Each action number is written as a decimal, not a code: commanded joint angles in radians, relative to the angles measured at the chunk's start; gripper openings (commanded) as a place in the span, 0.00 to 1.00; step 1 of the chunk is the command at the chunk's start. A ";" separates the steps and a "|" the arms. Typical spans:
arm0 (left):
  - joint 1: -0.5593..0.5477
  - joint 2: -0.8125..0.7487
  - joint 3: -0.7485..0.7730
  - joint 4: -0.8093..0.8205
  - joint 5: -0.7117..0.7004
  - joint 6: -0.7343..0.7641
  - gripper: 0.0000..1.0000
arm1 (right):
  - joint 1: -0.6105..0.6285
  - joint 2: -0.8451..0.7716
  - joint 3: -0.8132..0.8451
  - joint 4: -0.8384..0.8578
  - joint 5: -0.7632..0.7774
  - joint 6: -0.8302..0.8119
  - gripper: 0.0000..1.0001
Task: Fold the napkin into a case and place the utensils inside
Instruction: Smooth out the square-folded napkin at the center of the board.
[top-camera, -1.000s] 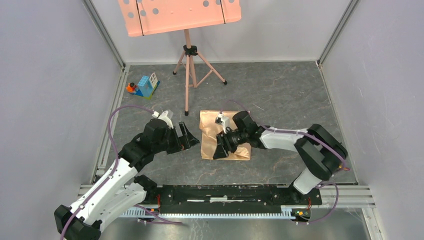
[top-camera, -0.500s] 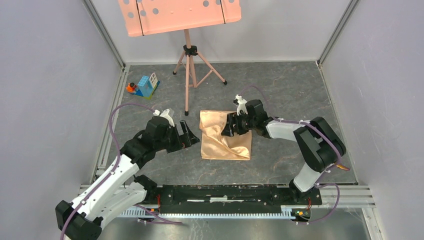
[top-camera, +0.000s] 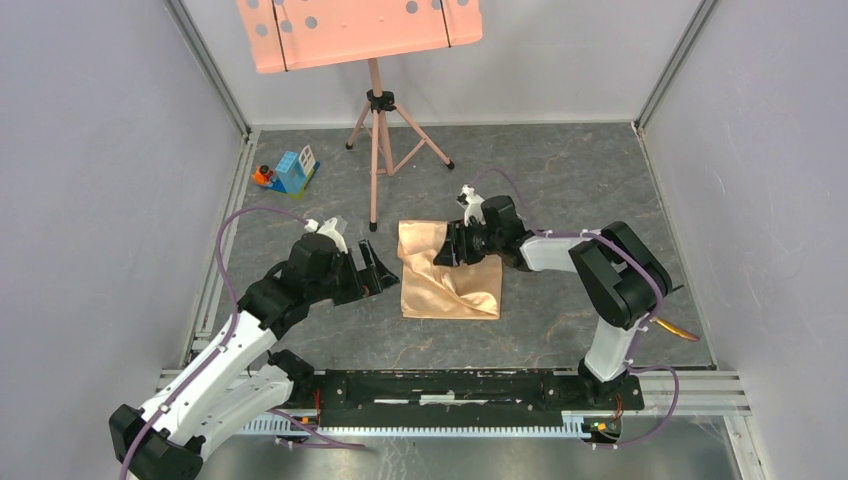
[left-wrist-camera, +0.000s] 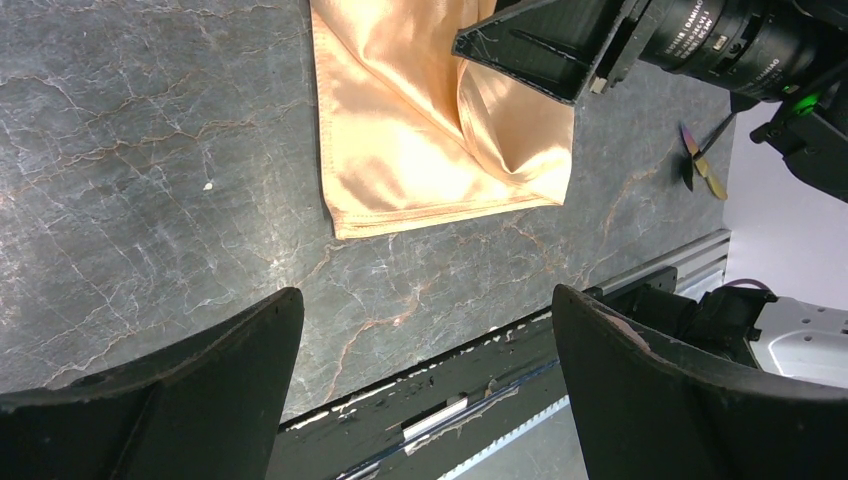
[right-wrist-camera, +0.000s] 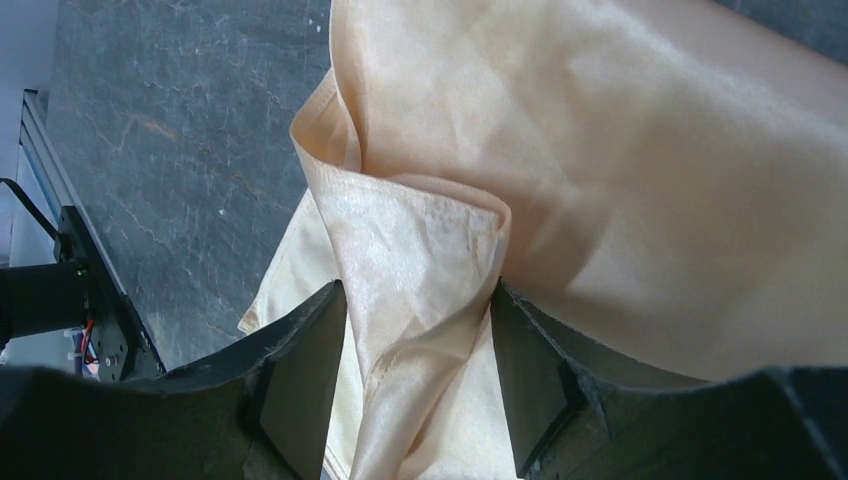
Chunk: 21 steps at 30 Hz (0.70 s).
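Two arms worked over the dark marbled table (top-camera: 560, 180), each with one two-finger gripper. There was one cloth on it: a shiny peach-orange satin napkin (top-camera: 445, 292), lying near the middle of the table between the two grippers. Against the far wall stood one salmon-pink perforated music-stand tray (top-camera: 360, 30) on a tripod, and one small toy of coloured blocks (top-camera: 290, 172) sat at the far left. In the left wrist view, slim dark and gold cutlery pieces (left-wrist-camera: 700, 160) lay on the table well apart from the napkin, towards the right arm's base; they looked like two crossed pieces, though too small to count surely.

The napkin was folded to a rough rectangle, smooth and flat along its near edge, with a raised diagonal ridge running from its left edge down towards the near right corner. Its far right part was drawn up off the table.

The right gripper (right-wrist-camera: 420, 300) was over the middle of the napkin, its fingers part open around a bunched fold of the cloth. The left gripper (top-camera: 374, 272) hung just left of the napkin, fingers spread wide and holding nothing.
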<state>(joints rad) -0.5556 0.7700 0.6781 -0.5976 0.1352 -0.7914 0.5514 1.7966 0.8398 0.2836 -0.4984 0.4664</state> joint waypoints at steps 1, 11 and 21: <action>0.007 -0.010 0.041 0.005 0.005 0.007 1.00 | 0.030 0.046 0.079 0.041 -0.043 -0.001 0.61; 0.008 -0.043 0.059 -0.050 -0.098 0.027 1.00 | 0.255 -0.136 -0.028 0.004 -0.121 0.030 0.66; 0.008 0.120 0.056 0.081 0.064 0.042 1.00 | 0.181 -0.283 -0.123 -0.117 0.059 -0.027 0.70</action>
<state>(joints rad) -0.5545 0.8062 0.6987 -0.6113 0.0967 -0.7902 0.7422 1.5581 0.7170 0.2554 -0.5522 0.4950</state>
